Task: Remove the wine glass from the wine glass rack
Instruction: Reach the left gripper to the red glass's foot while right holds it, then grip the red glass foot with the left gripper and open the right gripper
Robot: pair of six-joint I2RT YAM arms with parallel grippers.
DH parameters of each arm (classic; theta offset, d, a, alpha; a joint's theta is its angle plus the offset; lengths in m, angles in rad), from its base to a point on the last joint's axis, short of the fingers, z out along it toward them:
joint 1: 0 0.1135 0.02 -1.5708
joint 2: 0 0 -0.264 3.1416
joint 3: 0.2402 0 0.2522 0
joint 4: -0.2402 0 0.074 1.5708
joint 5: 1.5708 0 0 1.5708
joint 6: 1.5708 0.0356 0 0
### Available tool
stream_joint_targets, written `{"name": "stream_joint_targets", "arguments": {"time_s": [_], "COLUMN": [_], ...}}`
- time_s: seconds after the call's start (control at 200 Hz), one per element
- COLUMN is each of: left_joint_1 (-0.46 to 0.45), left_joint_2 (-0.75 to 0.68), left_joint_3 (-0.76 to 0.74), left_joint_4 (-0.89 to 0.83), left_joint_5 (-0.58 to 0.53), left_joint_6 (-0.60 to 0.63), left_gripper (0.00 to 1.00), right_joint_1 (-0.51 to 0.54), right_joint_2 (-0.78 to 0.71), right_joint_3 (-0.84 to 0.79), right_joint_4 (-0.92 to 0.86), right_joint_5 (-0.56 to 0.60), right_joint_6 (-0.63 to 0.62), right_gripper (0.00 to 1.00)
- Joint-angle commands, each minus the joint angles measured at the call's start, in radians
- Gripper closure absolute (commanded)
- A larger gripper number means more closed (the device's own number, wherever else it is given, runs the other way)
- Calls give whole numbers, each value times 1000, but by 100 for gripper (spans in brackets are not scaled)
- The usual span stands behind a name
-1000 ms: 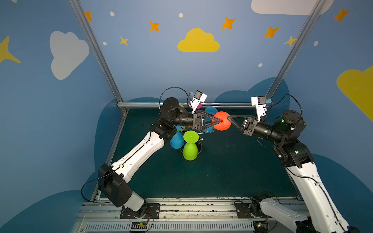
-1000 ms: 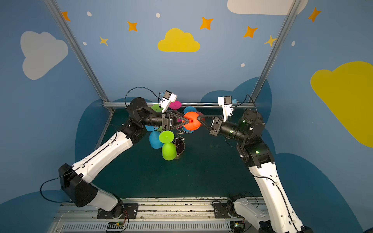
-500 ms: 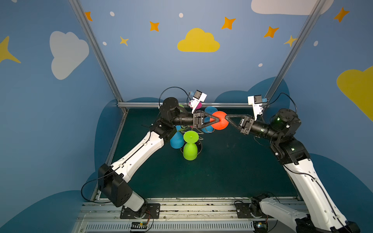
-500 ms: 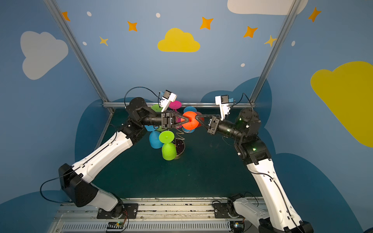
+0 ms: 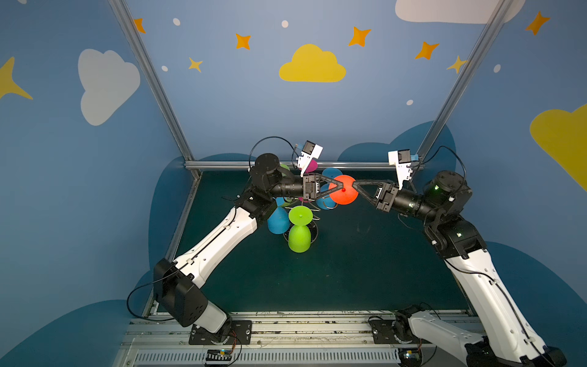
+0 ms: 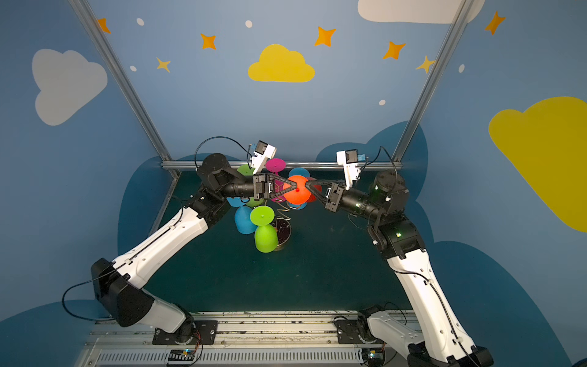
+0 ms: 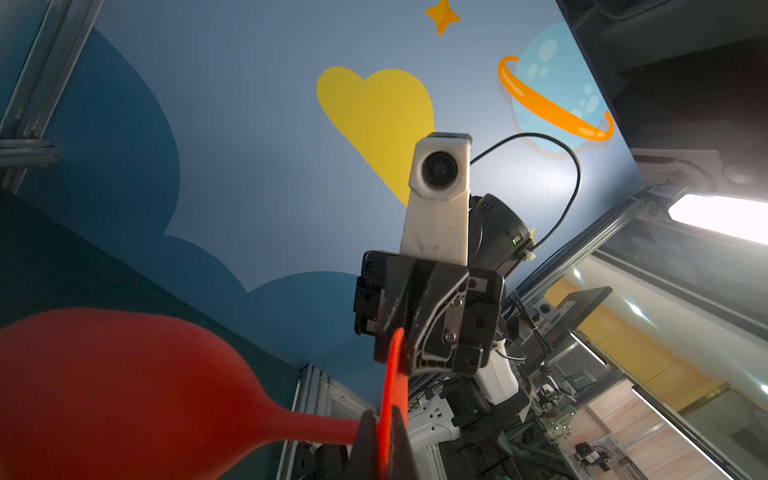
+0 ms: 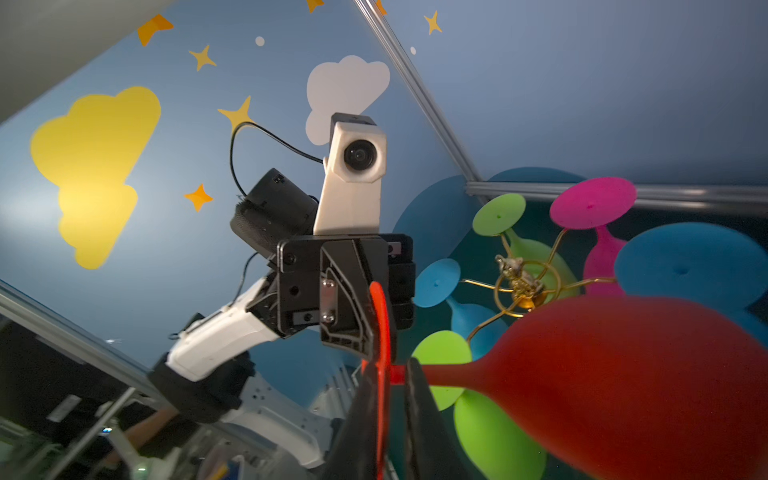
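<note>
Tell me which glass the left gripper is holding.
The orange-red wine glass: the left gripper is shut on its foot. The green glasses, blue glasses and pink glass hang on the wine glass rack.

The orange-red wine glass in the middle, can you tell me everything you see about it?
The orange-red wine glass looks like matte plastic: round bowl, thin stem, flat disc foot. It hangs in the air beside the gold wine glass rack, foot up, bowl tilted below. The left end effector pinches one edge of the foot; the jaws of the right end effector stand slightly apart around the opposite edge.
</note>
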Motion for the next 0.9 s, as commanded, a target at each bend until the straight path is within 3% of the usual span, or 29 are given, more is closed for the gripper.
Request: {"name": "stream_joint_targets", "arguments": {"time_s": [0.0, 0.065, 0.16, 0.29, 0.531, 0.711, 0.896], "left_joint_1": [30, 44, 56, 69, 77, 81, 83], "left_joint_2": [-67, -80, -95, -101, -109, -125, -128], "left_joint_3": [0, -6, -6, -9, -13, -19, -28], "left_joint_4": [39, 38, 36, 44, 65, 48, 52], "left_joint_5": [-19, -26, -22, -5, 40, 41, 45], "left_joint_6": [-65, -93, -125, -178, -242, -236, -246], "left_gripper": [97, 97, 97, 97, 97, 97, 97], "right_joint_1": [-5, -10, -11, -10, 3, 22, 42], "right_joint_2": [-34, -62, -109, -144, -139, -108, -51], "right_joint_3": [11, -9, -73, -145, -206, -211, -176], "right_joint_4": [-51, -74, -59, 24, 173, 214, 206], "right_joint_5": [63, 118, 217, 231, 121, 32, 26], "right_joint_6": [-81, -150, -265, -420, -714, -856, -921], "right_gripper": [57, 41, 27, 16, 11, 10, 10]}}
